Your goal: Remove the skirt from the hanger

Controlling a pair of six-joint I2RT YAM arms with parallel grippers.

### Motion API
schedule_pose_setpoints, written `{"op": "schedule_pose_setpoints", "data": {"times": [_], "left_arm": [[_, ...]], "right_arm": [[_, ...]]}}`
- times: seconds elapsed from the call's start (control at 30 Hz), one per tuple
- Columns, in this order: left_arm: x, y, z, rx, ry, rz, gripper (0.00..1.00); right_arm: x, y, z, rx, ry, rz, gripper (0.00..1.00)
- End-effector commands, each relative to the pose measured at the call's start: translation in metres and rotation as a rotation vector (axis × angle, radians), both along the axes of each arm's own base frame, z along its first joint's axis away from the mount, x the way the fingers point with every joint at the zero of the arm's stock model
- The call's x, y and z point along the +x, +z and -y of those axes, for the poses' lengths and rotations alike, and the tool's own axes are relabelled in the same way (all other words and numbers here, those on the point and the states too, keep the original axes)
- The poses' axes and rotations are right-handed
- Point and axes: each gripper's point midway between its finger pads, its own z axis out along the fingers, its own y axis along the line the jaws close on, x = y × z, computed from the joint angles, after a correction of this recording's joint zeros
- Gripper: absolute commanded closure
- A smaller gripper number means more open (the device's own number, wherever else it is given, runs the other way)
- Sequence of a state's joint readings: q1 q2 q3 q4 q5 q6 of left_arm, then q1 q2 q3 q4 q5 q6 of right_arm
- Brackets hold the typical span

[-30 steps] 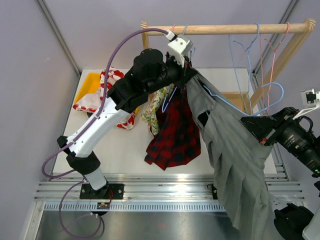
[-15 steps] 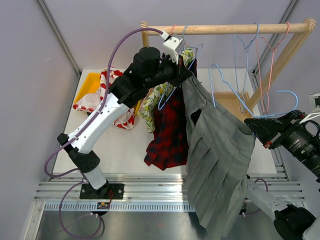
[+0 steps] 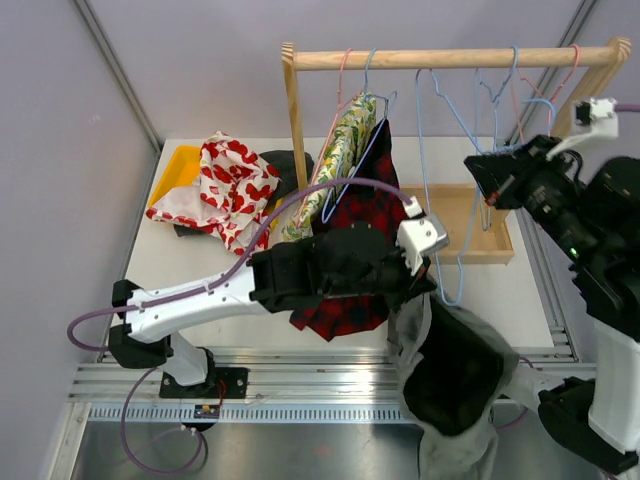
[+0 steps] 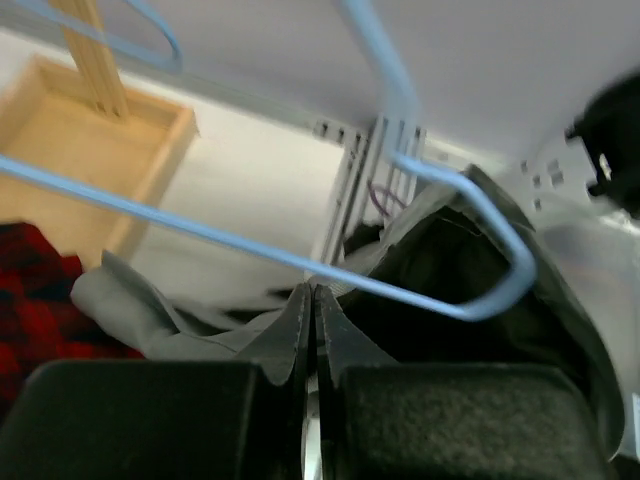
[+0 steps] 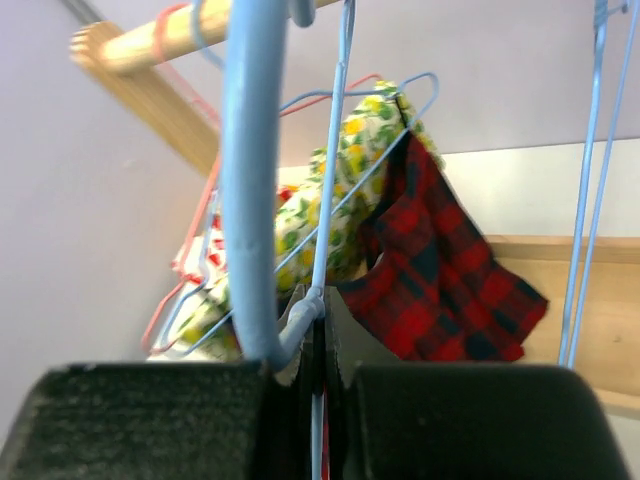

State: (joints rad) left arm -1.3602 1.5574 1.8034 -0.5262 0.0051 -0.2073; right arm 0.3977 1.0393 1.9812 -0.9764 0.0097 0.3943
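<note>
The grey skirt (image 3: 450, 375) hangs bunched over the table's front edge, its dark lining showing. My left gripper (image 3: 420, 288) is shut on the skirt's waist fabric (image 4: 180, 315), the jaws pressed together (image 4: 312, 292). The light blue wire hanger (image 3: 440, 215) hangs below the rod. Its lower corner (image 4: 505, 285) lies across the skirt's open waist; I cannot tell whether it is still inside. My right gripper (image 3: 480, 175) is shut on the hanger's wire neck (image 5: 322, 300), held high near the rod.
A wooden rack rod (image 3: 450, 58) spans the back with several wire hangers at its right end (image 3: 520, 100). A red plaid garment (image 3: 350, 260) and a floral one (image 3: 345, 150) hang on it. A wooden tray (image 3: 470, 215) sits behind, a butterfly-print cloth pile (image 3: 225, 180) and yellow bin (image 3: 175, 170) at left.
My left arm swung from the rod down to the front right, pulling the skirt down over the table edge. My right gripper rose toward the rod with the hanger.
</note>
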Motion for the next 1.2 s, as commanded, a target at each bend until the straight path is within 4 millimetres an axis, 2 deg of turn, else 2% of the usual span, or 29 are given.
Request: {"op": "schedule_pose_setpoints", "data": {"times": [0.0, 0.03, 0.07, 0.1, 0.13, 0.17, 0.2, 0.23, 0.33, 0.37, 0.47, 0.57, 0.7, 0.73, 0.8, 0.87, 0.93, 1.03, 1.1, 1.13, 1.17], "left_arm": [[-0.008, 0.028, -0.024, -0.103, 0.116, 0.021, 1.00], [-0.018, 0.013, -0.028, -0.066, 0.119, 0.016, 1.00], [-0.013, 0.007, -0.035, -0.047, 0.173, 0.027, 1.00], [-0.014, -0.002, -0.046, -0.007, 0.198, 0.032, 1.00], [-0.019, -0.004, -0.058, -0.004, 0.214, 0.025, 1.00], [-0.014, -0.008, -0.070, 0.009, 0.260, 0.032, 1.00], [-0.015, -0.014, -0.078, 0.026, 0.271, 0.031, 1.00], [-0.018, -0.018, -0.091, 0.021, 0.293, 0.017, 1.00], [-0.023, -0.025, -0.106, 0.007, 0.309, -0.025, 1.00], [-0.022, -0.030, -0.114, 0.003, 0.327, -0.031, 1.00], [-0.026, -0.033, -0.123, -0.015, 0.345, -0.051, 1.00], [-0.033, -0.030, -0.128, -0.021, 0.350, -0.054, 1.00], [-0.029, -0.027, -0.139, 0.004, 0.400, -0.040, 1.00], [-0.030, -0.017, -0.139, -0.006, 0.399, -0.038, 1.00], [-0.029, -0.012, -0.145, 0.008, 0.414, -0.017, 1.00], [-0.028, -0.002, -0.148, 0.003, 0.422, 0.001, 1.00], [-0.026, -0.003, -0.153, 0.025, 0.430, 0.016, 1.00], [-0.022, -0.002, -0.160, 0.032, 0.458, 0.024, 1.00], [-0.018, 0.002, -0.170, 0.034, 0.482, 0.027, 1.00], [-0.013, 0.004, -0.176, 0.029, 0.513, 0.030, 1.00], [-0.008, 0.010, -0.187, 0.034, 0.537, 0.039, 1.00]], "right_arm": [[0.046, 0.015, 0.002, -0.053, -0.097, 0.062, 1.00], [0.053, 0.014, 0.006, -0.071, -0.128, 0.055, 1.00], [0.057, 0.016, 0.009, -0.098, -0.146, 0.062, 1.00], [0.069, 0.011, 0.008, -0.122, -0.164, 0.046, 1.00], [0.074, 0.010, 0.014, -0.141, -0.204, 0.041, 1.00], [0.078, 0.017, 0.017, -0.161, -0.223, 0.064, 1.00], [0.088, 0.014, 0.020, -0.185, -0.254, 0.057, 1.00], [0.089, 0.025, 0.023, -0.185, -0.271, 0.083, 1.00], [0.109, 0.028, 0.024, -0.228, -0.316, 0.087, 1.00], [0.109, 0.040, 0.027, -0.223, -0.330, 0.113, 1.00], [0.133, 0.039, 0.021, -0.233, -0.349, 0.107, 1.00], [0.153, 0.036, 0.011, -0.232, -0.343, 0.105, 1.00], [0.177, 0.019, 0.000, -0.243, -0.336, 0.064, 1.00], [0.182, 0.015, -0.001, -0.243, -0.338, 0.054, 1.00], [0.191, 0.006, -0.005, -0.244, -0.338, 0.037, 1.00], [0.197, -0.001, -0.007, -0.243, -0.338, 0.023, 1.00], [0.202, -0.006, -0.008, -0.241, -0.339, 0.012, 1.00], [0.209, -0.025, -0.010, -0.257, -0.331, -0.030, 1.00], [0.207, -0.029, -0.007, -0.256, -0.336, -0.042, 1.00], [0.209, -0.041, -0.007, -0.264, -0.338, -0.067, 1.00], [0.204, -0.040, -0.004, -0.259, -0.339, -0.064, 1.00]]}}
